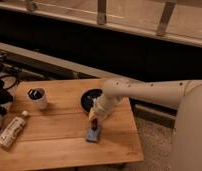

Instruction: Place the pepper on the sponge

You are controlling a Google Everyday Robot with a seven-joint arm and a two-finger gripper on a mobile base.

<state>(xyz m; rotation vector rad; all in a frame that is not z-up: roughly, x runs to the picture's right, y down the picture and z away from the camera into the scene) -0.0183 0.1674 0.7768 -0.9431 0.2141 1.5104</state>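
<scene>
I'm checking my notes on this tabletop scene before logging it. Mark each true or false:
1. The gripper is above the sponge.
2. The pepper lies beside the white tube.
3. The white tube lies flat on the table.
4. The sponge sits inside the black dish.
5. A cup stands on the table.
1. True. The gripper points down right over the sponge.
2. False. The pepper is at the gripper's tip, just above the sponge, far from the white tube.
3. True. It lies near the table's left edge in the picture.
4. False. The sponge lies on bare wood in front of the black dish.
5. True. The cup stands left of the dish.
</scene>
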